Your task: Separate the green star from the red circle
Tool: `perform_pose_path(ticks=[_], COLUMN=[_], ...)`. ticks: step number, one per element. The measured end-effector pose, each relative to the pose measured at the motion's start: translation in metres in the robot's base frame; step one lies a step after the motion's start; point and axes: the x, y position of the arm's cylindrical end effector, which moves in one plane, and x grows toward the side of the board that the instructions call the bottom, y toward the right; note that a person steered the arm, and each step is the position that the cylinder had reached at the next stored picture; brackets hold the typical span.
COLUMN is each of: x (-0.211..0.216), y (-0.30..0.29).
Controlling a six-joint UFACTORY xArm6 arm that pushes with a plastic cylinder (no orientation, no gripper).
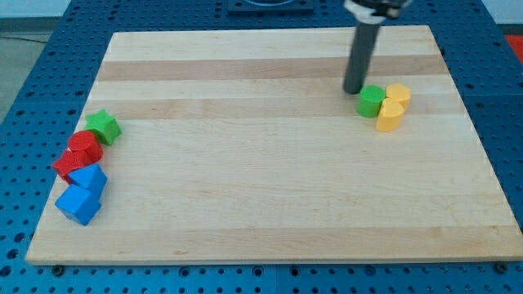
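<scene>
The green star lies near the board's left edge, touching the red circle just below and left of it. My tip stands far away in the view's upper right, just up and left of a green round block. The rod rises from there to the view's top.
A second red block sits under the red circle, with two blue blocks below it. Two yellow blocks touch the green round block at the right. The wooden board lies on a blue table.
</scene>
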Motion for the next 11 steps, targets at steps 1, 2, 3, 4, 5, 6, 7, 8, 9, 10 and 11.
perform_pose_path(ticks=[1,2,3,4,5,6,7,8,9,10,11], x=[0.004,0.012,0.013,0.016,0.032,0.091,0.092,0.081,0.07,0.072,0.097], y=[-0.132,-0.274,-0.402,-0.404,-0.399,-0.398,-0.403,-0.384,-0.334,-0.276,-0.229])
